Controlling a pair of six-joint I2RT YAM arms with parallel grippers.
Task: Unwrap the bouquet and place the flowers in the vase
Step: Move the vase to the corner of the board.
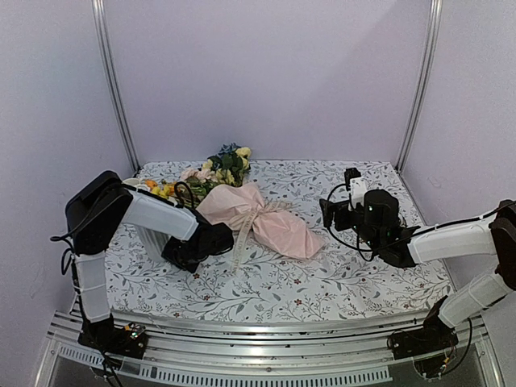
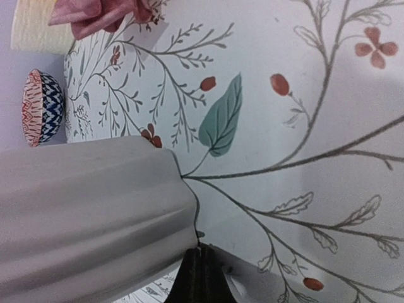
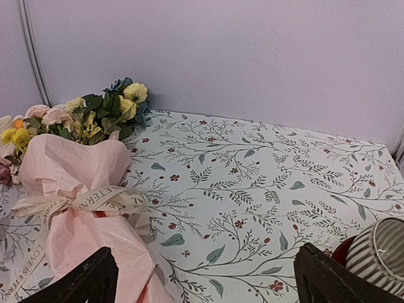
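Flowers point(image 1: 228, 164) at table point(image 1: 363, 274) rear edge

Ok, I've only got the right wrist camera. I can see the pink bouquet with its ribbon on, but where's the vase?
Observer: Over on the left. The vase fills much of the left wrist view. From above, the left arm mostly hides it.
Operator: Is the left gripper holding it?
Observer: No. The left gripper is shut on nothing, right beside the vase.
Operator: Is anything else over there?
Observer: Yes, a cream mug and a small patterned bowl sit beyond the vase.
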